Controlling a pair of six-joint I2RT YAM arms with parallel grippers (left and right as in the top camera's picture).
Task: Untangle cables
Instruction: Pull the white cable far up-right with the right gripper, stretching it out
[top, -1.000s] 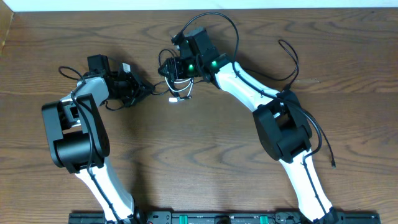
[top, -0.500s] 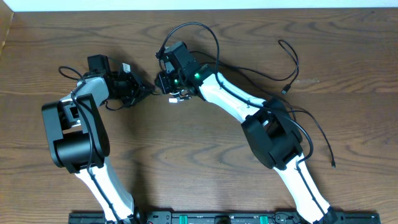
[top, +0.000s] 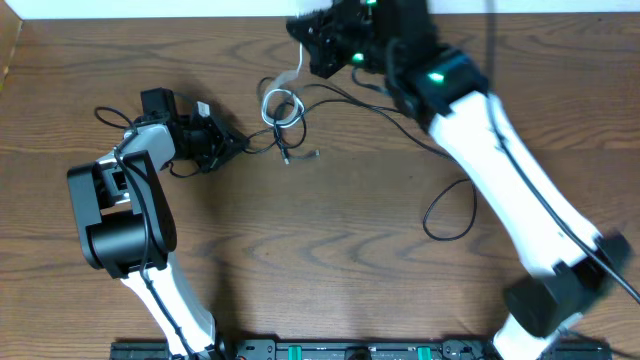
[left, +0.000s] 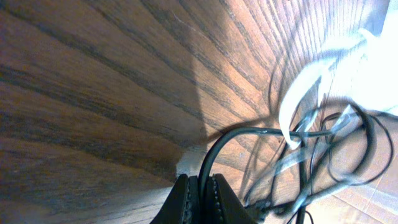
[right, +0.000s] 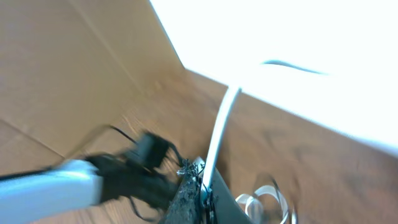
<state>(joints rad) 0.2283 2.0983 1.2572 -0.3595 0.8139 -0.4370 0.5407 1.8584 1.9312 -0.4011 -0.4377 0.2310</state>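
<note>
Left gripper (left: 201, 194): pinched on thin black cord (left: 249, 129), toward wooden table's (top: 330, 260) left edge, anchoring.
Right gripper (right: 200, 188): clamped on white ribbon-like cord (top: 281, 104), above far edge, likely teasing it out.
Tangle (top: 272, 136): between them.

Robotics lab: left arm (top: 120, 215) and right arm (top: 510, 200) mounted at a wood-grain table (top: 330, 260).

Dark wood-grain table (top: 330, 270), white strip (top: 150, 8) along its far edge, tan cardboard panel (right: 68, 68) on the left, bright glare beyond.
</note>
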